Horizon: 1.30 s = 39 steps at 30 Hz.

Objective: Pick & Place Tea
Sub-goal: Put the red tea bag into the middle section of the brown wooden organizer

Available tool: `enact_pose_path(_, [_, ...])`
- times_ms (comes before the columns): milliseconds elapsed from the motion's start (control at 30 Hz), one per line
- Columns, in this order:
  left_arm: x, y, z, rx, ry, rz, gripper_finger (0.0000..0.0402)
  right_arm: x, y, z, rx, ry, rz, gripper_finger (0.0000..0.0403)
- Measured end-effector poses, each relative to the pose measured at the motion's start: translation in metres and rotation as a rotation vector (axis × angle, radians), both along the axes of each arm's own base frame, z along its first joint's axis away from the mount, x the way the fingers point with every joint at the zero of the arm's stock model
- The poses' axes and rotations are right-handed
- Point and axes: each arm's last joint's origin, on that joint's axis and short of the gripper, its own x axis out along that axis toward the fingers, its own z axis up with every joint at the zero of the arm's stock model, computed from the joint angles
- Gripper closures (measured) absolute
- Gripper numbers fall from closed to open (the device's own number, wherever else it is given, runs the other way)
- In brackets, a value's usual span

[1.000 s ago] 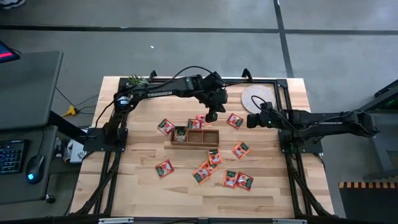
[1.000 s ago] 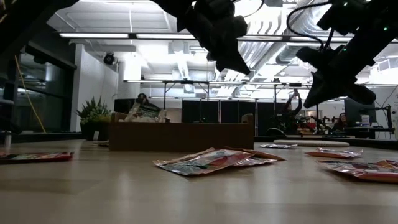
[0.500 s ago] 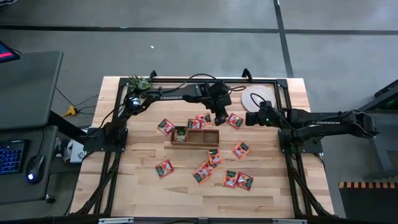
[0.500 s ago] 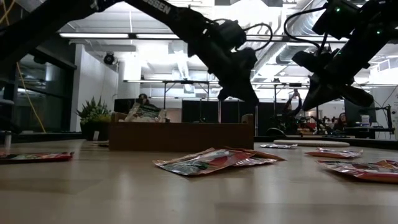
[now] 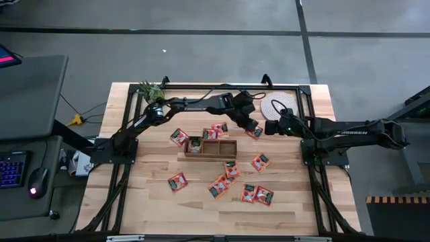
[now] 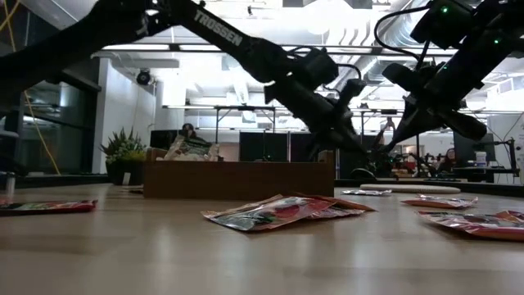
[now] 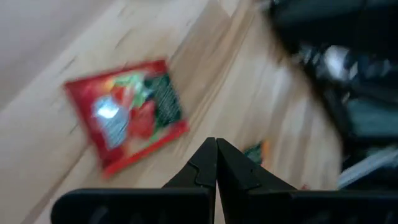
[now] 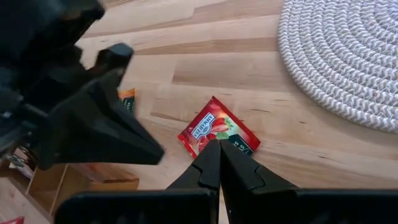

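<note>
Several orange-red tea sachets lie flat on the wooden table around the long wooden box (image 5: 211, 147) (image 6: 237, 179); one sachet (image 5: 195, 143) sits in its left compartment. A single sachet (image 5: 255, 132) (image 7: 127, 115) (image 8: 217, 132) lies between the box and the woven mat (image 5: 279, 104) (image 8: 348, 62). My left gripper (image 5: 249, 125) (image 6: 361, 151) (image 7: 216, 142) is shut and hovers just left of that sachet. My right gripper (image 5: 271, 128) (image 6: 407, 123) (image 8: 219, 144) is shut too, raised above the table just right of the same sachet.
More sachets lie toward the near edge (image 5: 232, 170) (image 5: 256, 194) (image 5: 178, 181) (image 6: 278, 211) and left of the box (image 5: 179, 137). A small plant (image 5: 148, 88) stands at the far left corner. The black frame rails (image 5: 306, 101) run along the table's sides.
My left gripper has swung from above the box's far side toward the table's right edge and dropped lower, ending beside the lone sachet near the mat. Its fingers stay shut. The right gripper has hardly moved.
</note>
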Motion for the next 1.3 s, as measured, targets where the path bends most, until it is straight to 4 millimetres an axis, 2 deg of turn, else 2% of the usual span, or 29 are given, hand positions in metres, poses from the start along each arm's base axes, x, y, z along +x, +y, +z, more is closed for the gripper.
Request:
enact_pose_path(133, [0.0,0.004,-0.01,-0.11,0.067,0.083,0.0401,0.0,0.0,0.0,0.003,-0.003,-0.006,0.0403])
enact_pose_path(233, [-0.001,0.008,-0.009,-0.103,0.072,0.119,0.0401,0.0,0.0,0.0,0.004,-0.004,-0.006,0.0403])
enact_pose_path(367, [-0.003,0.013,-0.025,-0.091,0.138,0.16,0.0401,0.0,0.001,0.0,0.016,-0.011,-0.005,0.0403])
enact_pose_path(467, [-0.004,0.016,-0.023,-0.097,0.13,0.161,0.0401,0.001,0.003,0.0,0.018,-0.013,0.001,0.0403])
enact_pose_path(600, [-0.004,0.016,-0.042,-0.103,0.188,0.173,0.0401,0.001,0.003,0.0,0.021,-0.015,-0.001,0.0403])
enact_pose_path(733, [0.0,0.016,-0.044,-0.103,0.164,0.201,0.0401,0.001,0.003,0.0,0.027,-0.022,0.004,0.0403])
enact_pose_path(1100, [-0.003,0.017,-0.049,-0.073,0.216,0.22,0.0402,0.006,0.009,0.003,0.078,-0.072,0.084,0.0402])
enact_pose_path(1300, [-0.004,0.017,-0.049,-0.074,0.22,0.225,0.0402,0.01,0.014,-0.004,0.161,-0.071,0.039,0.0397])
